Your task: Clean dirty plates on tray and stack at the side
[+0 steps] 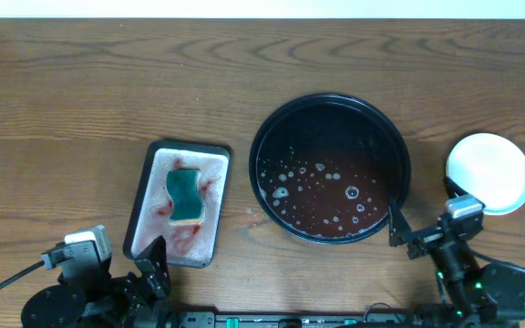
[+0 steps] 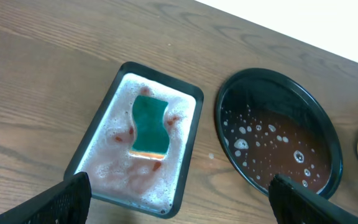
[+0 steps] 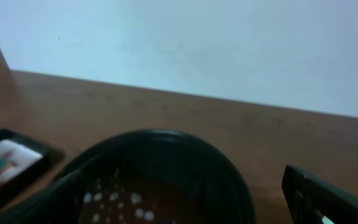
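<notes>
No plate is left on the tray, which holds only sudsy reddish water; the plates are set on bare tabletop at its 3 o'clock, apparently piled, count unconfirmable from above. The left gripper is held at the 6 o'clock edge and the right gripper is still moving, between the tray and the plates, both with jaws wide, nothing gripped. Stacking is judged complete; next, only a check of the pile is called for.
</notes>
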Action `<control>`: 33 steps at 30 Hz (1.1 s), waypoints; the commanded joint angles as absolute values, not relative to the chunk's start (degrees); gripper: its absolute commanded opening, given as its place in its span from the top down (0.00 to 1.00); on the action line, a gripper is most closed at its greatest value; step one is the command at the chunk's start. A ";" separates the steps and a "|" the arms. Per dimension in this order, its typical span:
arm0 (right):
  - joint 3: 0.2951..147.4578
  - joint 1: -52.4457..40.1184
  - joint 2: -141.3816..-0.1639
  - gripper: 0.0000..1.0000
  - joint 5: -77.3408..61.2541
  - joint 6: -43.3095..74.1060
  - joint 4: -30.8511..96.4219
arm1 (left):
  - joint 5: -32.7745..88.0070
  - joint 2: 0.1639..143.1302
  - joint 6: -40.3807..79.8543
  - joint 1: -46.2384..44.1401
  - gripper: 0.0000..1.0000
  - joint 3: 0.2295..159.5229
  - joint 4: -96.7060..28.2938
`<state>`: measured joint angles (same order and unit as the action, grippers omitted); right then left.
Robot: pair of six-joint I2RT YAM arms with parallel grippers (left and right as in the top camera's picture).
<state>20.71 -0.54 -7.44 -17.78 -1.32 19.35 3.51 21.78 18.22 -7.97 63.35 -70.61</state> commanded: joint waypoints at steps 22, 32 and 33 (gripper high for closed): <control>0.32 0.30 -0.67 0.01 -16.53 -2.66 2.81 | 3.44 21.58 18.90 -7.79 0.08 63.44 -70.76; 0.32 0.30 -0.67 0.01 -16.53 -2.66 2.81 | 3.42 21.58 18.87 -7.79 0.08 63.29 -70.74; 0.32 0.30 -0.67 0.01 -16.56 -2.66 2.81 | 2.81 21.58 18.50 -7.77 0.08 63.18 -70.37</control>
<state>0.38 -0.56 -0.84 -16.88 -2.15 2.55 3.51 21.78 18.22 -7.97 63.35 -70.61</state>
